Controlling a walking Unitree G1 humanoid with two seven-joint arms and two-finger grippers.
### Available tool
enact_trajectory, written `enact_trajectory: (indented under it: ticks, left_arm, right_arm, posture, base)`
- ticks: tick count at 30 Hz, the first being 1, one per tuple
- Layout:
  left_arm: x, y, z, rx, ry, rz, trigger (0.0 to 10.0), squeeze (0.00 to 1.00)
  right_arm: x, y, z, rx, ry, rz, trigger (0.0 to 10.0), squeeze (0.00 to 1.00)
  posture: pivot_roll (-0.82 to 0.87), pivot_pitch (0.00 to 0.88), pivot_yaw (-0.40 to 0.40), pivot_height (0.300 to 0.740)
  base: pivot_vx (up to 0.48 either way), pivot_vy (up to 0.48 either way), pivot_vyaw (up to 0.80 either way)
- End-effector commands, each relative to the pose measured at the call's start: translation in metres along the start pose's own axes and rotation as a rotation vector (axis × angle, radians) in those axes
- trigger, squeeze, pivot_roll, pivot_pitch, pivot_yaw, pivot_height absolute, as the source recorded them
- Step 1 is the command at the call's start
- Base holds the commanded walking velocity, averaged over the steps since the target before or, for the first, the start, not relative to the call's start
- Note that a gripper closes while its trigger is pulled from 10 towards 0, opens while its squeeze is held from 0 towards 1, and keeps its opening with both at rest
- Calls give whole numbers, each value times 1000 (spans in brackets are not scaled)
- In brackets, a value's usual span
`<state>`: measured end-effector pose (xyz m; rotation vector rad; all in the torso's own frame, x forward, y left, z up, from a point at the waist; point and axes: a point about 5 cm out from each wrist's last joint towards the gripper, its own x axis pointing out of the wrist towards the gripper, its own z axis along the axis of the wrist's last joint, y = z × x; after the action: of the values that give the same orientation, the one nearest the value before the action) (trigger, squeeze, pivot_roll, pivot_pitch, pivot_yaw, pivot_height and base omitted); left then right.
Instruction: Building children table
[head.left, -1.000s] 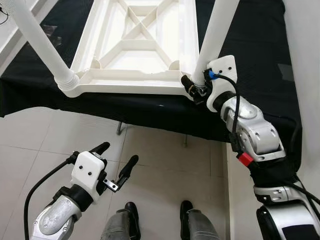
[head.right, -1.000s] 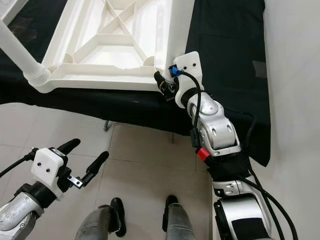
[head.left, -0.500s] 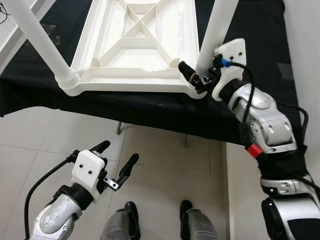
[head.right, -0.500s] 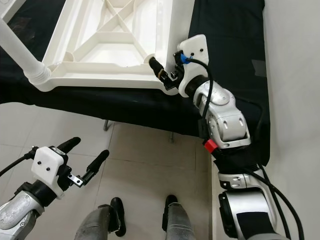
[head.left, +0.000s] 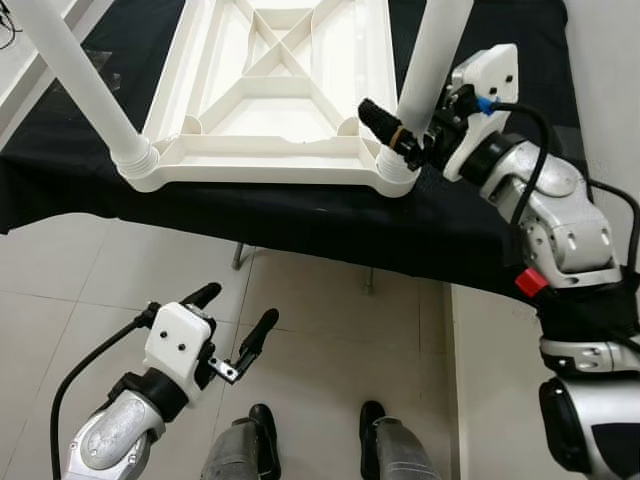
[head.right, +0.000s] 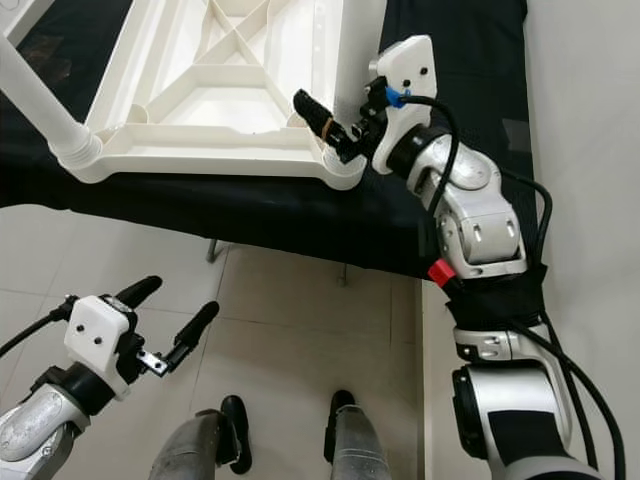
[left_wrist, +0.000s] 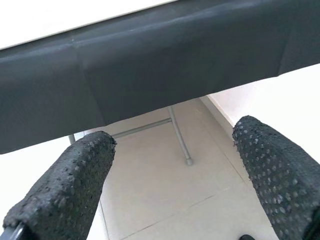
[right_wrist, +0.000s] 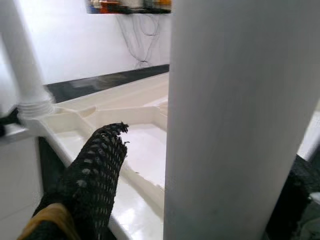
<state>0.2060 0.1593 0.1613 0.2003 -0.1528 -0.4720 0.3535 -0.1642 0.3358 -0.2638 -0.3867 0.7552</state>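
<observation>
- Step, my read: seating a leg. Upturned white table top lies on the black-covered bench; right gripper is at the near-right leg, just above its corner socket.
- Right fingers straddle that leg; can't tell if they clamp it.
- Near-left leg stands in its socket.
- Left gripper idles below the bench edge, fingers apart.
- Next: probably twist or press the leg home.
- No containers.
</observation>
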Motion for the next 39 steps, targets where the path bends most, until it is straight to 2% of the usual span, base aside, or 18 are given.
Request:
enact_trajectory:
  ticks: [1, 5, 9, 10, 13, 14, 22, 27, 32, 38, 39]
  left_arm:
    - [-4, -4, -8, -11, 36, -3, 10000, 0]
    - [-4, -3, -8, -8, 33, 0, 10000, 0]
    - [-5, -3, -7, -8, 33, 0, 10000, 0]
    - [-5, -3, -7, -8, 32, -1, 10000, 0]
    - [-5, -3, -7, -8, 32, -1, 10000, 0]
    - [-5, -3, -7, -6, 32, 0, 10000, 0]
    - [-5, -3, -6, -5, 31, -1, 10000, 0]
    - [-4, -3, -5, -5, 30, 0, 10000, 0]
    - [-4, -4, -5, -4, 29, 0, 10000, 0]
    - [-3, -4, -4, -5, 28, 1, 10000, 0]
    - [-3, -4, -4, -6, 27, 1, 10000, 0]
  right_arm:
    - [-2, -2, 5, -9, -45, 52, 10000, 0]
    - [-10, -10, 7, -15, -51, 206, 10000, 0]
    - [-11, -13, 9, -19, -54, 236, 10000, 0]
    - [-12, -15, 10, -18, -58, 253, 8549, 0]
    - [-12, -16, 10, -17, -61, 263, 8549, 0]
    - [-12, -20, 10, -21, -60, 279, 0, 0]
    - [-7, -19, 7, -43, -41, 320, 0, 0]
    - [0, -17, 1, -67, 14, 298, 0, 0]
    - [3, -14, 2, -63, 3, 316, 0, 0]
    - [10, -8, -4, -76, 53, 317, 0, 0]
    - [16, -6, -6, -49, 75, 308, 0, 0]
  posture:
    - [65, 359, 1, 740]
    - [65, 364, 0, 740]
    - [65, 364, 0, 740]
    - [65, 364, 0, 740]
    - [65, 364, 0, 740]
    - [68, 367, 2, 740]
    - [67, 369, 2, 740]
    - [62, 371, 2, 740]
    - [63, 372, 0, 740]
    - [60, 373, 0, 740]
    - [55, 374, -3, 740]
  base:
    - [0, 0, 0]
    - [0, 0, 0]
    - [0, 0, 0]
    - [0, 0, 0]
    - [0, 0, 0]
    - [0, 0, 0]
    - [0, 0, 0]
    - [0, 0, 0]
    - [0, 0, 0]
    - [0, 0, 0]
    - [0, 0, 0]
